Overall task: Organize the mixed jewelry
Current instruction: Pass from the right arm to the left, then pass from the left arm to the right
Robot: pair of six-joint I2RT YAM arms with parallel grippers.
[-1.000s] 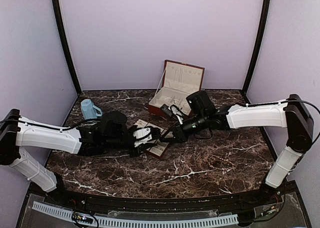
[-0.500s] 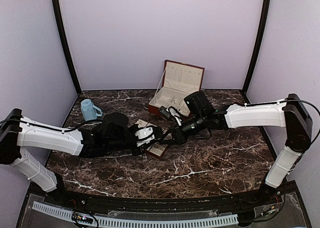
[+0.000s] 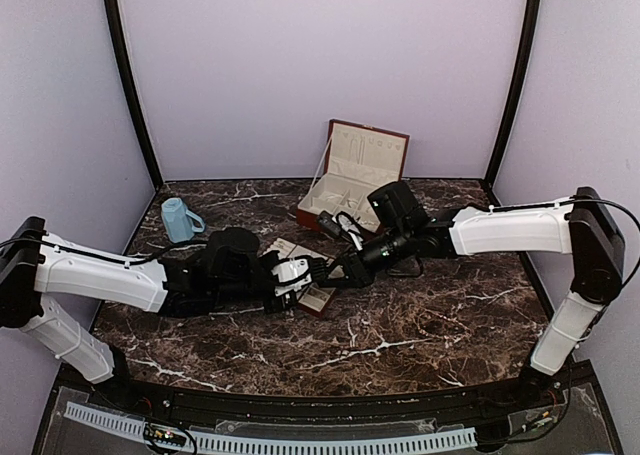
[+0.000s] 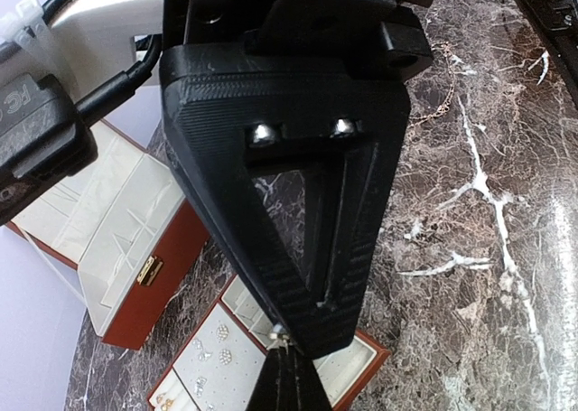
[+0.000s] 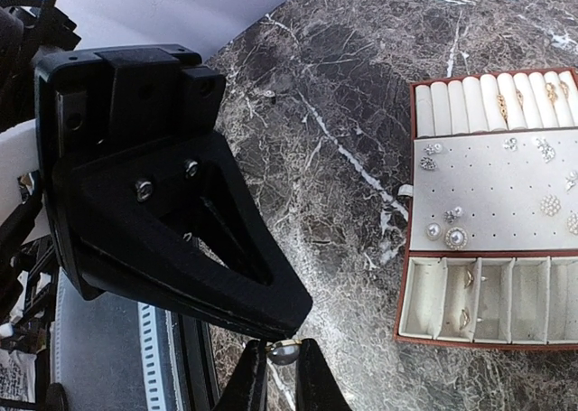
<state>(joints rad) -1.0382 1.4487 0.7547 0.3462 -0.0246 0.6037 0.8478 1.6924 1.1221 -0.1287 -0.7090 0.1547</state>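
Note:
The mixed jewelry lies mostly in a flat cream-lined tray (image 3: 318,300): small studs and pearl earrings (image 5: 456,238) on its pad, rings (image 5: 468,280) in its slots. Both grippers meet above this tray in the top view. My left gripper (image 4: 285,340) is shut, with a tiny silver piece (image 4: 277,337) pinched at its fingertips over the tray's rim (image 4: 384,355). My right gripper (image 5: 282,352) is shut on a small grey pearl piece with a gold rim (image 5: 284,350), held above the tray (image 5: 404,248). In the top view the two grippers, left (image 3: 318,267) and right (image 3: 338,271), almost touch.
A red-brown hinged box (image 3: 352,175) stands open behind the tray, cream compartments showing (image 4: 108,212). A blue cup (image 3: 180,218) sits at the far left of the dark marble table (image 3: 420,325). A thin chain (image 4: 442,104) lies on the marble beyond the left gripper.
My left gripper's jaws have closed onto the tiny silver piece, and that arm has edged right toward the right gripper. The right gripper keeps its grip and has shifted slightly left.

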